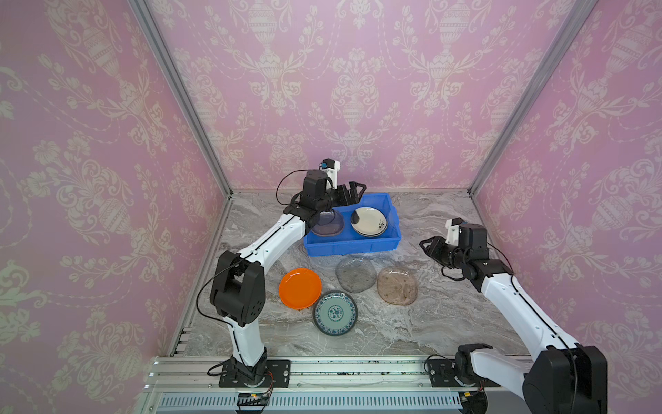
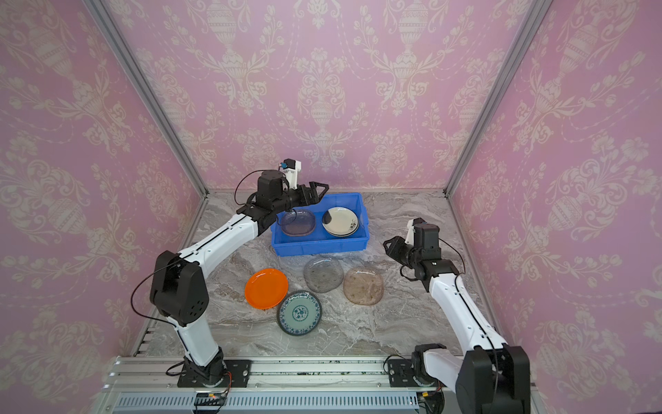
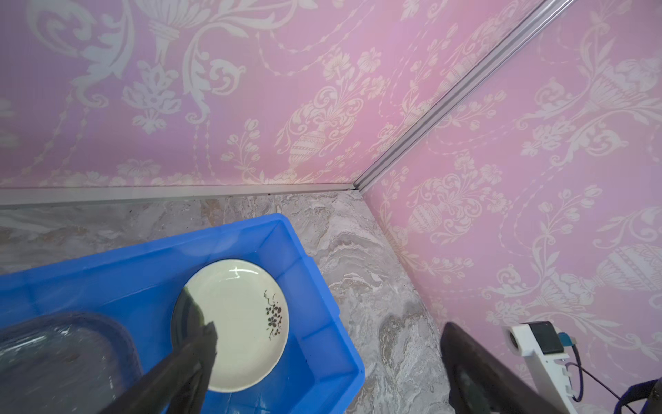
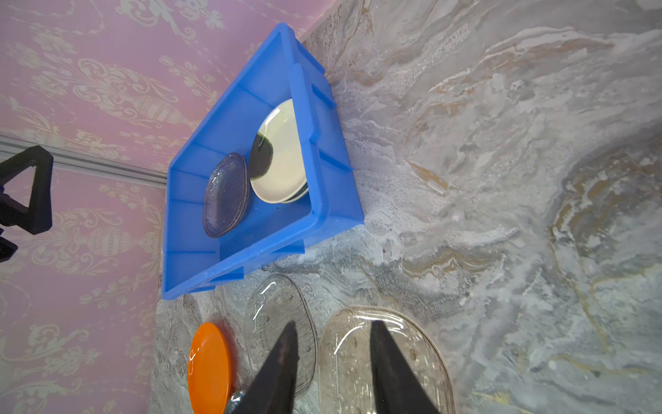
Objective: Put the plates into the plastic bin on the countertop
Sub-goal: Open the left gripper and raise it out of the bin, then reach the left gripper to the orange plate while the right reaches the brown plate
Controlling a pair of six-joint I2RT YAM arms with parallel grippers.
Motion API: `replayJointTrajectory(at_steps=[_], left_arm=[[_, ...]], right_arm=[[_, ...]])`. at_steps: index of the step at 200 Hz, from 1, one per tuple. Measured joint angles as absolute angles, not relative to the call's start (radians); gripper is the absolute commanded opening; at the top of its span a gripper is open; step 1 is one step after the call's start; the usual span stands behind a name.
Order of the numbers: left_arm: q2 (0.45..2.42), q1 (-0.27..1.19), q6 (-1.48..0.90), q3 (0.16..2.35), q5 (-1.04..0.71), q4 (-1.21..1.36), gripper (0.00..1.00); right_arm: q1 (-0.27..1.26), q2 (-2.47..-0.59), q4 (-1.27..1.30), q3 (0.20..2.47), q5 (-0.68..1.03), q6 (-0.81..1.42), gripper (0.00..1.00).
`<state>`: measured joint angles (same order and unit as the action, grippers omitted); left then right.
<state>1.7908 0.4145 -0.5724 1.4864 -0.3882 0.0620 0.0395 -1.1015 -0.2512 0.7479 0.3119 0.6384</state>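
The blue plastic bin (image 1: 351, 246) stands at the back of the marble countertop (image 1: 412, 329). Inside it lie a translucent grey glass plate (image 1: 327, 225) on the left and a cream plate (image 1: 369, 221) stacked on a dark one on the right. In front of the bin an orange plate (image 1: 300, 288), a teal floral plate (image 1: 335, 313), a grey glass plate (image 1: 354, 273) and a brownish glass plate (image 1: 397, 285) rest on the counter. My left gripper (image 1: 354, 191) hovers open and empty over the bin's back left. My right gripper (image 4: 334, 324) hangs open and empty over the marble to the right of the brownish plate (image 4: 351, 362).
Pink patterned walls close in the back and both sides. An aluminium rail (image 1: 322, 372) with both arm bases runs along the front edge. The left arm's black elbow (image 1: 236, 283) stands just left of the orange plate.
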Motion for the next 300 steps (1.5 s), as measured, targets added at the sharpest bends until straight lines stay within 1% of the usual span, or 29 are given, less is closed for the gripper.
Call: replayJointTrajectory(at_steps=[22, 56, 84, 104, 143, 170, 201, 254, 300], left_arm=[[1.693, 0.410, -0.537, 1.372, -0.384, -0.009, 0.99], [1.448, 0.410, -0.494, 1.200, -0.341, -0.075, 0.99], [1.295, 0.410, -0.476, 1.083, -0.327, -0.067, 0.99], [1.226, 0.410, -0.476, 0.971, -0.339, -0.059, 0.99], [1.199, 0.425, -0.488, 0.846, -0.390, -0.071, 0.98], [1.171, 0.450, -0.496, 0.813, -0.395, -0.089, 0.97], [1.159, 0.457, -0.516, 0.788, -0.395, -0.080, 0.94], [1.201, 0.465, -0.561, 0.756, -0.395, -0.021, 0.92], [1.227, 0.469, -0.579, 0.749, -0.396, 0.004, 0.92]], right_arm=[[0.039, -1.005, -0.293, 0.685, 0.301, 0.631, 0.36], [0.039, -0.880, -0.366, 0.630, 0.290, 0.611, 0.36], [0.039, -0.841, -0.403, 0.580, 0.292, 0.602, 0.34], [0.039, -0.844, -0.414, 0.538, 0.301, 0.607, 0.31], [0.039, -0.880, -0.455, 0.501, 0.301, 0.629, 0.23], [0.039, -0.897, -0.466, 0.492, 0.294, 0.632, 0.22], [0.039, -0.950, -0.432, 0.459, 0.300, 0.645, 0.22], [0.039, -1.058, -0.329, 0.441, 0.327, 0.671, 0.27], [0.048, -1.142, -0.237, 0.440, 0.348, 0.685, 0.27]])
